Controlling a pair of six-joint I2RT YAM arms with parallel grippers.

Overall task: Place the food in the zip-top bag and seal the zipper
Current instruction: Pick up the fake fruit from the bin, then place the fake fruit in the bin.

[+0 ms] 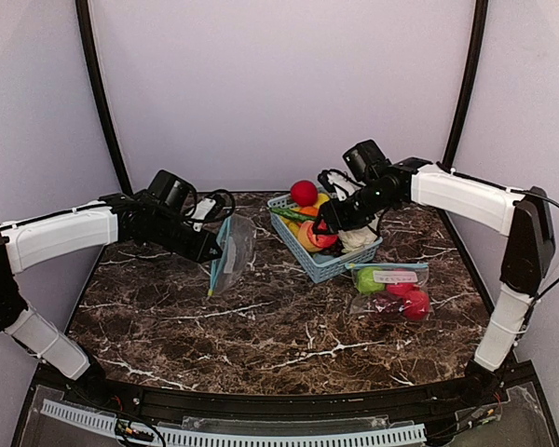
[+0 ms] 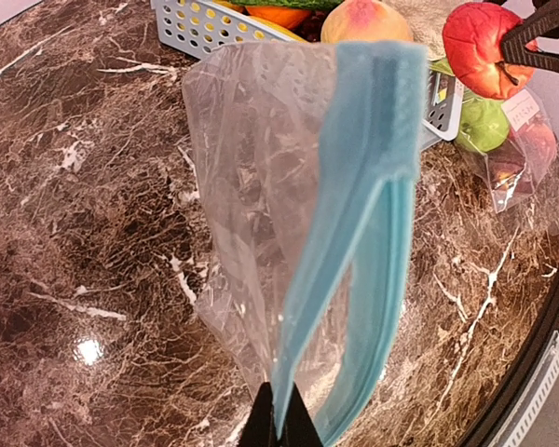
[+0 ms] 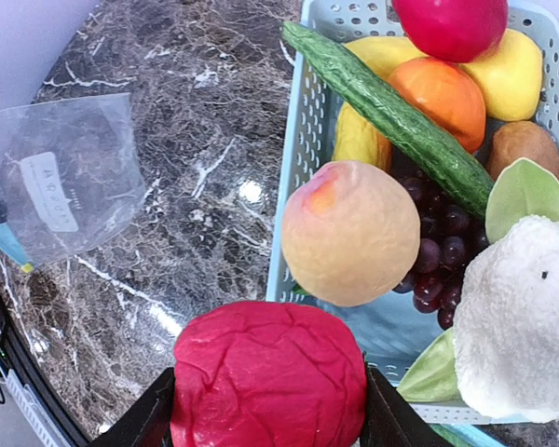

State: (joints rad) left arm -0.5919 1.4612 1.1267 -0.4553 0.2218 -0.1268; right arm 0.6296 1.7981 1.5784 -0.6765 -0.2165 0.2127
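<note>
Overhead: the left claw [image 1: 211,251] holds an empty zip-top bag [image 1: 233,244] up over the worktop [image 1: 261,326]; a second, filled bag [image 1: 391,289] lies beside the basket [image 1: 321,268]. Left wrist: its jaws are pinched tight on the blue zipper strip [image 2: 373,168]. Right wrist: the right claw [image 3: 270,410] is closed around a red toy fruit [image 3: 270,372] at the basket's rim; loading and sealing remain

We've got the clear bag [image 1: 229,250], blue zipper slightly parted, hanging in the air left of the basket [image 1: 319,268]. A wrinkled red fruit [image 3: 268,377] is raised near the peach [image 3: 351,233] lying inside.
</note>
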